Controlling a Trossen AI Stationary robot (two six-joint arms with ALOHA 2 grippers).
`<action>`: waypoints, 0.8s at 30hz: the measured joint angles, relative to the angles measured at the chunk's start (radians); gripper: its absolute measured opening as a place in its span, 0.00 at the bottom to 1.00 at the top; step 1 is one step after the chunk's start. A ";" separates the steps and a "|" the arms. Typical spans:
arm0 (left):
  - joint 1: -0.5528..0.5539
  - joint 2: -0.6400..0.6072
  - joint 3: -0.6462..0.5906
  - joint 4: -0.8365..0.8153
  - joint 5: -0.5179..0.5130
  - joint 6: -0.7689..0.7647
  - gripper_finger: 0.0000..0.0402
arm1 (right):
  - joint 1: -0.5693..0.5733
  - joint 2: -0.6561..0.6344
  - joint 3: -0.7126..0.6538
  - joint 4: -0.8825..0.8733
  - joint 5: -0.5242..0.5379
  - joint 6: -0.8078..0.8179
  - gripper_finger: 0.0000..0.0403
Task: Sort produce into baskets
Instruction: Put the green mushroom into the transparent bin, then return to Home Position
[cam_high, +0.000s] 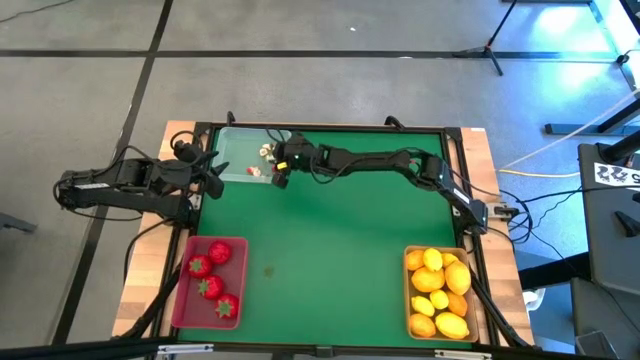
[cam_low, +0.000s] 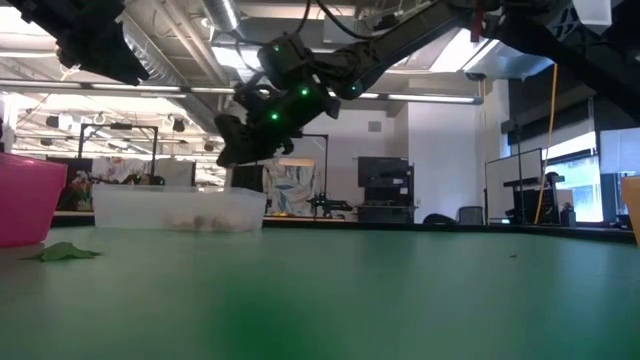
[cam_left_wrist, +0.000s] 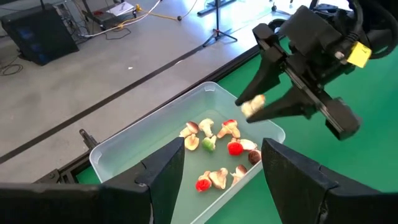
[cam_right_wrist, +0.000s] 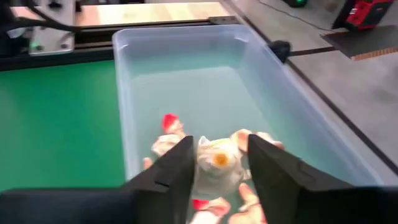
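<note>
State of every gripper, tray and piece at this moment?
Right gripper: above clear tray, white piece between its fingers.
Left gripper: open, empty, beside the tray.
Clear tray: holds mushroom pieces.
Red tray: four strawberries.
Tan tray: full of lemons.

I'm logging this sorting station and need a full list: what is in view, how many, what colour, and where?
Clear tray: one, see-through, far edge of the green table, left of middle.
Small pieces: about ten, white and red, one green, inside the clear tray.
White piece: one, between the right gripper's fingers above the clear tray.
Red tray: one, near left corner.
Strawberries: four, red, in the red tray.
Tan tray: one, near right corner.
Lemons: about nine, yellow, in the tan tray.
Left gripper: open, beside the clear tray.
Right gripper: over the clear tray.
</note>
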 joint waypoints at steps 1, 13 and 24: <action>0.000 0.000 0.000 0.000 0.000 0.000 0.52 | -0.003 0.000 0.000 0.000 0.000 0.000 0.38; 0.000 0.000 0.000 0.000 0.000 0.000 0.52 | -0.001 0.000 0.000 0.002 0.088 0.024 0.66; 0.000 0.000 0.000 0.000 0.000 0.000 0.52 | 0.023 -0.019 0.175 -0.185 0.030 0.028 0.64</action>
